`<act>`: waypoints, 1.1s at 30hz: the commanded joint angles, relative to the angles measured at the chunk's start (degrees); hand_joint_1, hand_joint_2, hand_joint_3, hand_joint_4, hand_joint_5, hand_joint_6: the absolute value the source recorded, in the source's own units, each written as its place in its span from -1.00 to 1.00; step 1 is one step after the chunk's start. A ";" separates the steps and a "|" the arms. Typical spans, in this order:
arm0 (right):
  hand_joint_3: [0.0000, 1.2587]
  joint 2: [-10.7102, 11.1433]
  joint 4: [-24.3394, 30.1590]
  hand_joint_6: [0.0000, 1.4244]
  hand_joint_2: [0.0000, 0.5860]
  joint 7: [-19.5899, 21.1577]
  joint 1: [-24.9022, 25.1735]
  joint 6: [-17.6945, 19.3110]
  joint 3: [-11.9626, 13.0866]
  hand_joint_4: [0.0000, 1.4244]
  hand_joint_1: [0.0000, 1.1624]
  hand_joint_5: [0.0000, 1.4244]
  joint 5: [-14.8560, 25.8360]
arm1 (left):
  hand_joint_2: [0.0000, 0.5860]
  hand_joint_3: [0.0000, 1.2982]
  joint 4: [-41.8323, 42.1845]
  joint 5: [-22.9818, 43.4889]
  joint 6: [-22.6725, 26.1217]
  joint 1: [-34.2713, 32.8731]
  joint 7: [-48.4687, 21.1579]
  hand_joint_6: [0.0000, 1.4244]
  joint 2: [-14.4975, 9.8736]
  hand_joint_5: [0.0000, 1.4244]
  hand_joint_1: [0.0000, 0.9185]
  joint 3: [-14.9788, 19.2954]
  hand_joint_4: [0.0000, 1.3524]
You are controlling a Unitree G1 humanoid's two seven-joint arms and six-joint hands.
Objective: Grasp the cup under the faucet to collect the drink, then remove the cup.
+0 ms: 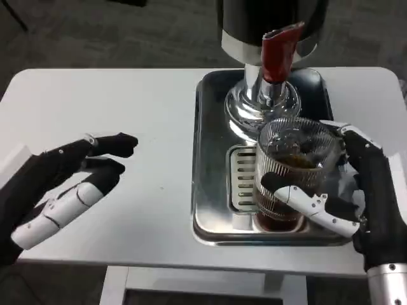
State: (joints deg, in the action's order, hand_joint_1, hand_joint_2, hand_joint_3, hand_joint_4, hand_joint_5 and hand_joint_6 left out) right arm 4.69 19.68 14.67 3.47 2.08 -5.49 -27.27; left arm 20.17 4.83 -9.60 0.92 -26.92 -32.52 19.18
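White rectangular table (127, 127) carries a shiny steel drip tray (210, 159) with a slotted grate. Chrome-and-black drink dispenser (267, 38) stands at the tray's back, red tap lever (280, 51) pointing up. Clear ribbed plastic cup (289, 171) is held above the tray just in front of the faucet, dark drink filling roughly its lower half. Right hand (356, 197) wraps the cup, fingers (311, 206) across its front — gripping. Left hand (70, 184) hovers over bare table, fingers apart, holding nothing. Read: grasp and fill look done; pulling the cup clear of the tray remains.
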 commanded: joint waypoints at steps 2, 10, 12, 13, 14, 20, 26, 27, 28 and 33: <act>0.64 0.39 5.14 1.00 -0.34 -1.86 -2.44 2.43 0.98 0.67 0.50 0.99 2.06 | -0.47 -0.53 -0.20 -0.71 -0.25 -0.51 -0.91 -0.61 -1.13 -0.53 -0.92 -1.81 -0.61; 0.67 2.19 11.53 1.00 -0.32 -6.04 -7.29 3.21 2.84 0.68 0.50 1.00 5.03 | -0.48 -0.55 0.04 -0.90 -0.75 -0.71 -0.98 -0.62 -1.45 -0.55 -0.92 -2.50 -0.64; 0.67 2.94 13.27 1.00 -0.32 -7.03 -8.85 3.65 3.50 0.69 0.49 1.00 5.82 | -0.49 -0.55 -0.29 -1.10 -1.34 -0.87 -1.44 -0.62 -2.03 -0.55 -0.92 -2.53 -0.64; 0.67 3.17 13.82 1.00 -0.32 -7.40 -9.33 3.80 3.81 0.69 0.48 1.00 6.21 | -0.49 -0.55 -0.38 -1.21 -1.51 -0.97 -1.65 -0.63 -2.30 -0.55 -0.92 -2.63 -0.64; 0.67 3.54 14.58 1.00 -0.32 -7.91 -9.90 4.17 4.24 0.69 0.48 1.00 6.76 | -0.51 -0.55 -0.15 -1.67 -1.78 -1.12 -1.90 -0.63 -2.74 -0.56 -0.92 -2.89 -0.65; 0.67 5.10 18.22 1.00 -0.30 -10.31 -12.23 6.67 5.46 0.71 0.47 1.00 8.56 | -0.52 -0.60 2.98 -4.51 -2.24 -1.97 -3.03 -0.67 -5.05 -0.61 -0.96 -4.76 -0.70; 0.69 5.06 19.63 1.00 -0.29 -12.12 -13.27 8.14 5.01 0.71 0.48 1.00 9.07 | -0.56 -0.61 6.61 -6.11 -1.62 -1.27 -3.20 -0.68 -5.81 -0.63 -0.97 -4.92 -0.73; 0.69 5.01 19.69 1.00 -0.29 -12.34 -13.25 8.28 4.91 0.71 0.48 1.00 9.08 | -0.56 -0.63 7.36 -6.33 -1.41 -1.12 -3.14 -0.69 -5.92 -0.64 -0.98 -4.79 -0.73; 0.69 4.96 19.72 1.00 -0.29 -12.50 -13.23 8.37 4.87 0.71 0.48 1.00 9.08 | -0.56 -0.63 8.19 -6.62 -1.38 -0.95 -3.12 -0.69 -6.04 -0.64 -0.98 -4.71 -0.74; 0.69 4.93 20.10 1.00 -0.28 -13.50 -12.99 8.83 4.51 0.71 0.49 1.00 9.13 | -0.57 -0.64 12.09 -7.91 -0.14 0.07 -3.09 -0.70 -6.19 -0.66 -0.98 -4.65 -0.76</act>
State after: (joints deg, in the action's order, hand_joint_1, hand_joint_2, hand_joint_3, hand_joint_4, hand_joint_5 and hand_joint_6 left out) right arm 9.82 37.56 1.38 -9.40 7.79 -0.57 -18.97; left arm 29.89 -1.97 -10.70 -0.37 -29.61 -37.88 14.56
